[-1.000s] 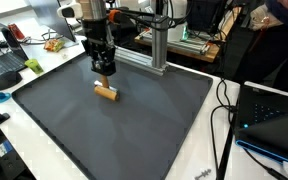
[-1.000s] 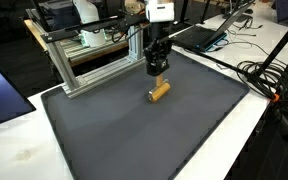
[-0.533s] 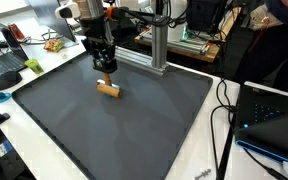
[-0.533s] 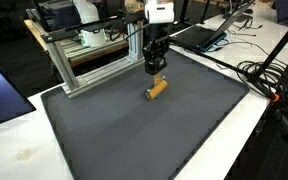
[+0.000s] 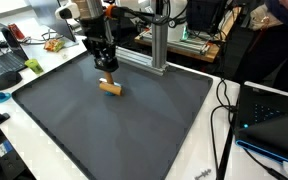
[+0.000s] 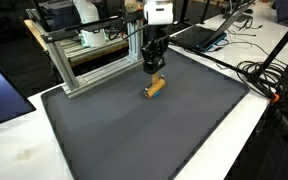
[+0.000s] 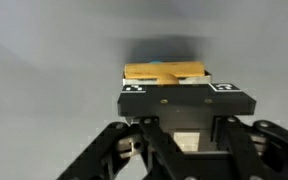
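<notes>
We see the gripper [image 5: 106,70] pointing straight down with its fingers closed, pinching a wooden roller [image 5: 109,88] from above. The roller hangs crosswise under the fingertips, over the far part of the dark mat [image 5: 134,130], near the metal frame [image 5: 156,50]. We cannot tell whether it touches the mat.

Dark mat [image 5: 134,130], aluminium frame [image 6: 79,62], perhaps a laptop [image 6: 197,36]
</notes>
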Controlling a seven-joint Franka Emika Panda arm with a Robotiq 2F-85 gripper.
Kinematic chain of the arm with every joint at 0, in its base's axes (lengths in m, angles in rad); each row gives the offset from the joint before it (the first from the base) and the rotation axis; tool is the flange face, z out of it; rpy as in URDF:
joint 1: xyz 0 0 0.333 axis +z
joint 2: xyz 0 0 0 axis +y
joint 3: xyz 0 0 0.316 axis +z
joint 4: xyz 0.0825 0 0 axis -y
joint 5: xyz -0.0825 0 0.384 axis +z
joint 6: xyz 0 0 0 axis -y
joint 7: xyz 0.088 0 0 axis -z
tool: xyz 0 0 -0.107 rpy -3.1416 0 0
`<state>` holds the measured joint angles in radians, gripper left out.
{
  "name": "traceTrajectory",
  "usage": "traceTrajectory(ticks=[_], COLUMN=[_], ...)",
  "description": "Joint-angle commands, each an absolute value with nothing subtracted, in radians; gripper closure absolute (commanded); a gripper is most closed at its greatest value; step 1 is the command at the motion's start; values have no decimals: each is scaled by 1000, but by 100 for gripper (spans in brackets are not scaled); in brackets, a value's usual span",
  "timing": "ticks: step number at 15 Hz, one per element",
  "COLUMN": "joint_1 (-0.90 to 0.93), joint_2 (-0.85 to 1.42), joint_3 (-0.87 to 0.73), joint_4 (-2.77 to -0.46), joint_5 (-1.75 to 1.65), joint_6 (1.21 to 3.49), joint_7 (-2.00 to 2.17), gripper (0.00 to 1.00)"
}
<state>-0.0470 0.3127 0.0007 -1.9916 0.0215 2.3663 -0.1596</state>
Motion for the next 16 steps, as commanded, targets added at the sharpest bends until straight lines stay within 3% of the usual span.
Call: traceTrajectory(ticks=[1,8,16], joint_1=[-46,-35,-49], joint_2=[359,385,372], joint_3=[2,0,13], joint_4=[-1989,-1986,-1946], joint_5=[29,8,37], joint_6=[2435,2486,2250], joint_7=[-140,-127,-162], gripper=[78,78,78])
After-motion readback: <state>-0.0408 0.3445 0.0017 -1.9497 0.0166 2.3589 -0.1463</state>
